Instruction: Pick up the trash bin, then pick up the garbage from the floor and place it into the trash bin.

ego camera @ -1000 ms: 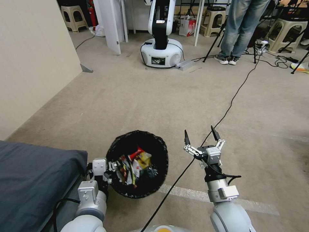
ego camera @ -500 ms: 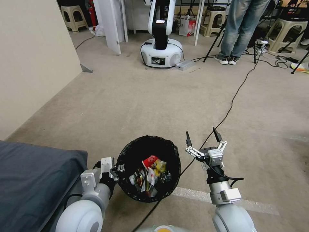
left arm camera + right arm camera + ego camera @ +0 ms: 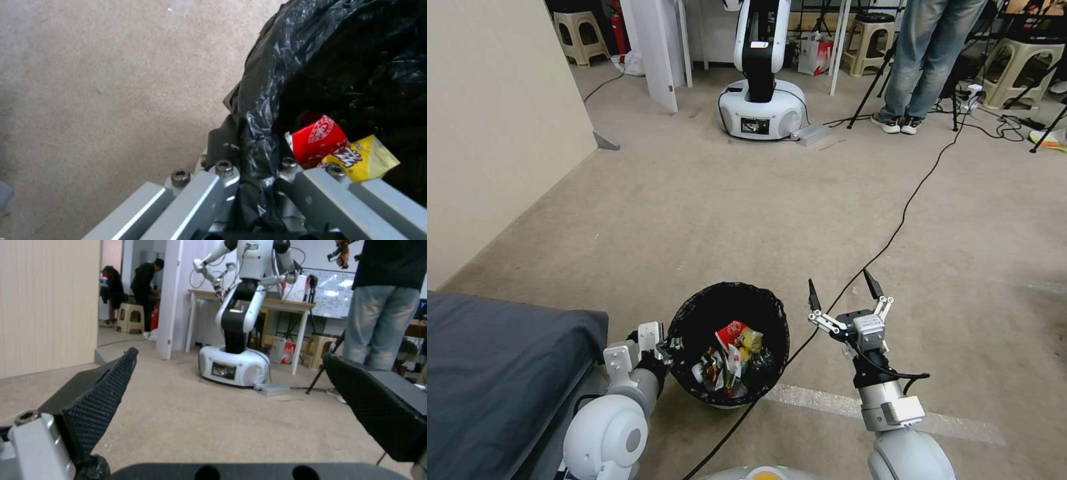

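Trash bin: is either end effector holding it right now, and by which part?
Yes. The left end effector is clamped on the trash bin at its bag-lined rim, on the side nearest that arm. The right end effector is open and empty beside the bin.

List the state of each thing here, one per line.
Bin: upright, lined with a black bag, gripped at its rim.
Garbage: inside the bin.
Left gripper: shut on the bin's rim.
Right gripper: open, empty, beside the bin.
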Available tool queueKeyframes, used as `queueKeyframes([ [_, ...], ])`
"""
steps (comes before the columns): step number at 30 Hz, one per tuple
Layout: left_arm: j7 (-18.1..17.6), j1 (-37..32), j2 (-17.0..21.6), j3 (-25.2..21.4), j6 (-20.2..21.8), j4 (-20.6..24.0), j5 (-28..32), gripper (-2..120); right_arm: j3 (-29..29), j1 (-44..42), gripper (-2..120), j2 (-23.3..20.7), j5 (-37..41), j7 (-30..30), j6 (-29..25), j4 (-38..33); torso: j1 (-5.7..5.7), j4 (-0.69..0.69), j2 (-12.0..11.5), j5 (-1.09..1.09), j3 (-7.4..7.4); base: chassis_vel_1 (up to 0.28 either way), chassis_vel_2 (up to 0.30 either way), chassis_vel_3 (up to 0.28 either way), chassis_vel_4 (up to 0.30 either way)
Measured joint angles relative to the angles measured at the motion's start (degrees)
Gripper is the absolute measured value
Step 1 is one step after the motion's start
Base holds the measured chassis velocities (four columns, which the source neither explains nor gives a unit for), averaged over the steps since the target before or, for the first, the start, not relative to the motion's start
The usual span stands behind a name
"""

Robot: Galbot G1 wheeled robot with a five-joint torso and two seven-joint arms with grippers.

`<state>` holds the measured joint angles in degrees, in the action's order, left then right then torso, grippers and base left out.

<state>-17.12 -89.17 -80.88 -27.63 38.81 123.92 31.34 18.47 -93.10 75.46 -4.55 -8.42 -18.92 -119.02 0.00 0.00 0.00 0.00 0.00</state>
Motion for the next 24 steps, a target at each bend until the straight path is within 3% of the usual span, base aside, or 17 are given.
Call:
queueKeyframes([
  [14,0.2,2.6,-0.8,-0.6,-1.1,-3.4,1.3,1,0.2,-0.9,100,0.0,-0.6,0.8,-0.8,0.1,0.00,0.00,0.0,0.00,0.00,0.000,0.000,0.000,0.000],
  [20,1.3,3.2,-0.8,-0.8,-1.6,-3.3,1.3,24,0.1,-0.9,100,0.1,-0.7,1.2,-0.9,0.2,0.00,0.00,0.0,0.00,0.00,0.000,0.000,0.000,0.000],
  [24,1.4,3.3,-0.9,-0.8,-1.8,-3.2,1.3,32,0.0,-1.0,100,0.1,-0.9,1.4,-1.0,0.3,0.00,0.00,0.0,0.00,0.00,0.000,0.000,0.000,0.000],
])
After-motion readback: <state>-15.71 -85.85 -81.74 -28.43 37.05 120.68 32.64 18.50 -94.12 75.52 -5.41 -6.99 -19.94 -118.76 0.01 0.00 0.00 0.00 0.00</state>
